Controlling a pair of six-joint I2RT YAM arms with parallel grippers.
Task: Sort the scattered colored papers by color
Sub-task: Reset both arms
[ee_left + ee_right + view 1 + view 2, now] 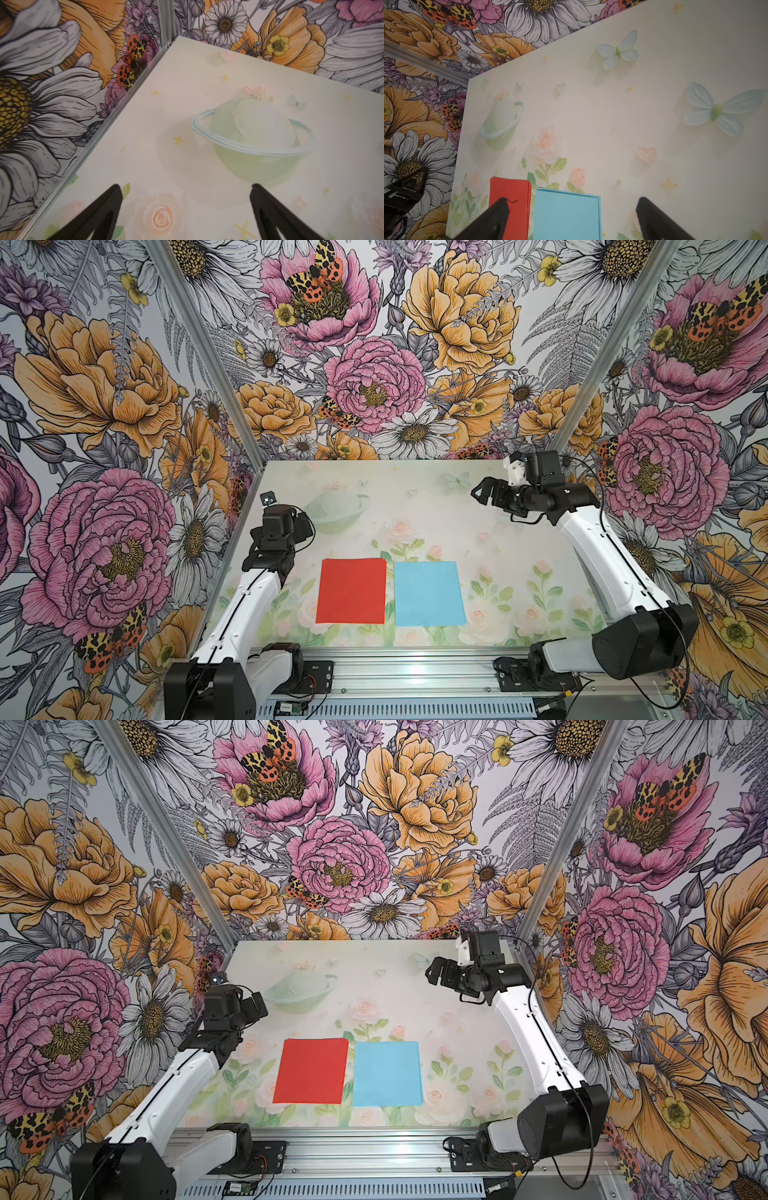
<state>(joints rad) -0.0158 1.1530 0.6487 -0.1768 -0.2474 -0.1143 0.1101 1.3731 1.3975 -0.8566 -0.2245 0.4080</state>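
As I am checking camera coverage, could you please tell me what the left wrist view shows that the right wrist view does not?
Only the left wrist view: the left fingers, spread with nothing between them. Only the right wrist view: the red stack and blue stack side by side, and the right fingers, spread and empty. Both: the printed planet on the table.

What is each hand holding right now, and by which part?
Nothing. The left hand and right hand are both open and empty; the red stack and blue stack lie flat, ungripped.
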